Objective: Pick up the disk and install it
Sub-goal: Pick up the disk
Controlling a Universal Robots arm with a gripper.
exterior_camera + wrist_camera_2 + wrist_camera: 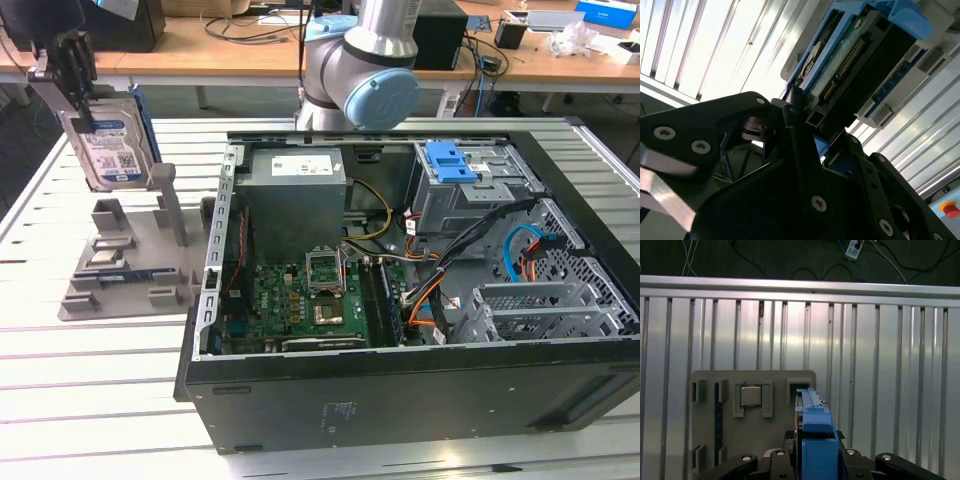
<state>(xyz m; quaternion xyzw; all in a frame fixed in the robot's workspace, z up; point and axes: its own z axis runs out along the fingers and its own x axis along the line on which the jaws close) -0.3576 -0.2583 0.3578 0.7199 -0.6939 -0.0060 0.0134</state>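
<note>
Up at the exterior view's left, the pincer (78,100) is clamped tight on the top edge of the disk (112,150). The disk stands upright in the air, above the grey holder block (120,285) on the table (90,390). In the first wrist view its blue rail (815,435) sits in the pincer's grip, with the holder block below. The big open computer case (400,400) lies on the exterior view's right, with a blue latch (450,160) on top of its metal cage (470,205).
</note>
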